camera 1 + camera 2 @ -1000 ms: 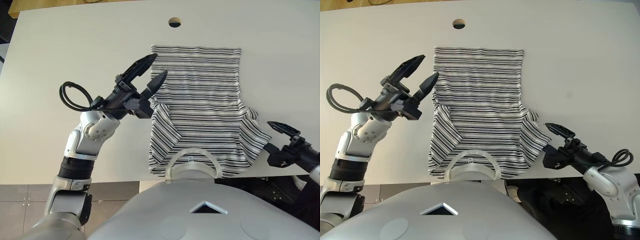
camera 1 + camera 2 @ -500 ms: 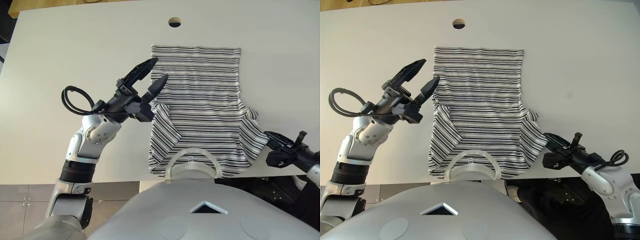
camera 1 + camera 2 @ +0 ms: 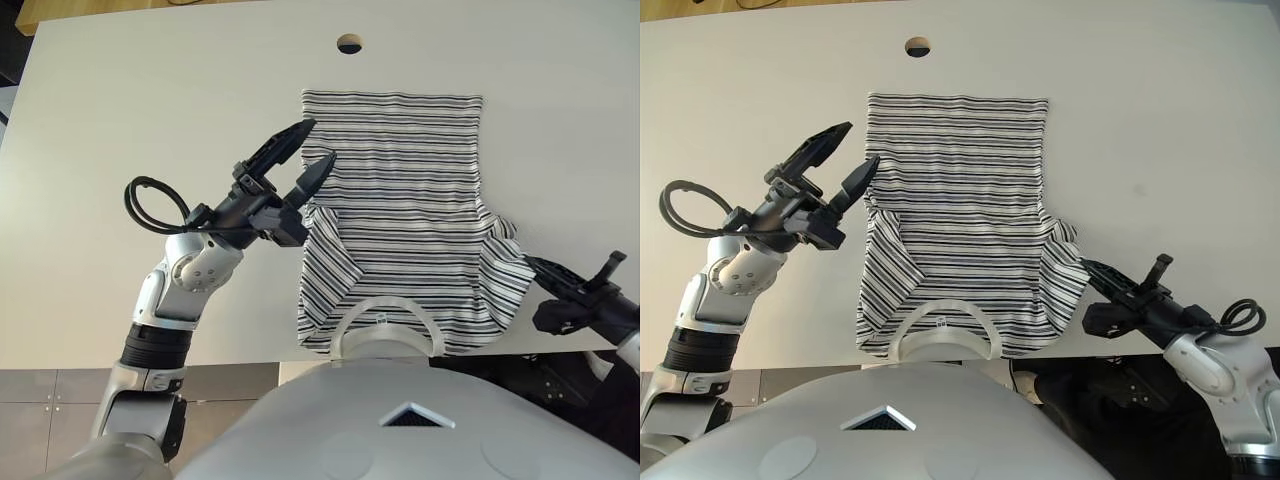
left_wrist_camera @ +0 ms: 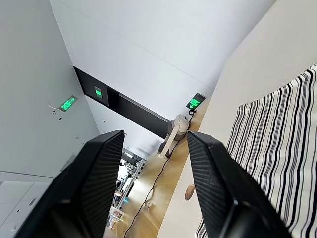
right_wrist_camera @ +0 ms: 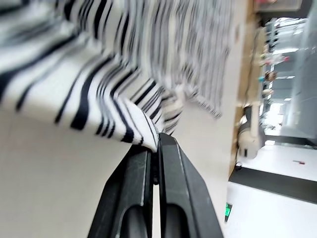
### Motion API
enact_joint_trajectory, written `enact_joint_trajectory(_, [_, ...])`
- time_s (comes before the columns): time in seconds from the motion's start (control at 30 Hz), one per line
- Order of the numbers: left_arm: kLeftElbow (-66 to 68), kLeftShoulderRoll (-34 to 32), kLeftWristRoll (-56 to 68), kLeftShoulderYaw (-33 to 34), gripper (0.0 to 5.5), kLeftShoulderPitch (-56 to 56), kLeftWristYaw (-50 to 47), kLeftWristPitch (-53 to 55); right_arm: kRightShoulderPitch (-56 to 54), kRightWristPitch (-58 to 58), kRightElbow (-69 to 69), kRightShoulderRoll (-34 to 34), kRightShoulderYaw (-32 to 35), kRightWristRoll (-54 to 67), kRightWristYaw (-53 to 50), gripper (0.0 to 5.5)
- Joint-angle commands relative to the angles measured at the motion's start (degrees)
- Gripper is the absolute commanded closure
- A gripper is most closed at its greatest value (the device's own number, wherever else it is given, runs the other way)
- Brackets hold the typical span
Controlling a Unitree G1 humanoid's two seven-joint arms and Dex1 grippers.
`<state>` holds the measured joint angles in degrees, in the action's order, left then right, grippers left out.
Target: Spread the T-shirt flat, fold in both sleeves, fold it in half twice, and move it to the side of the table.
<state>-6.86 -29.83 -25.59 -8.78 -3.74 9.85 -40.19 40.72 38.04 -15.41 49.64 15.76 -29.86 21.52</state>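
The T-shirt [image 3: 400, 200] lies flat on the tabletop [image 3: 150, 100], and I judge only the left sleeve folded in; the right sleeve, both half-folds and the move aside remain. My left gripper [image 3: 319, 141] hovers partly open at its left edge; my right gripper [image 5: 156, 144], closed, meets the right sleeve.

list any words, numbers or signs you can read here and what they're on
No text here can be read.
Green lit signs in the room behind, left wrist view: three of them, all too small and blurred to read.
T-shirt: stripes only, no print visible.
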Motion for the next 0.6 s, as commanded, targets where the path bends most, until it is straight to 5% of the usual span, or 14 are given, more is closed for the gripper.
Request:
enact_joint_trajectory(0.03, [0.7, 0.1, -0.5, 0.1, 3.13, -0.1, -0.1, 0.1, -0.2, -0.4, -4.1, -0.8, 2.1, 2.4, 0.7, 5.36])
enact_joint_trajectory(0.4, [2.8, 0.8, -3.0, -0.9, 3.13, -0.6, -0.9, -0.8, -16.6, -1.8, -3.6, -4.4, -16.9, -4.8, 5.4, 5.36])
enact_joint_trajectory(0.6, [3.5, 0.4, -3.4, -0.5, 3.13, -1.1, -1.5, -0.9, -20.0, -2.0, -2.3, -3.6, -19.9, -4.8, 6.1, 4.34])
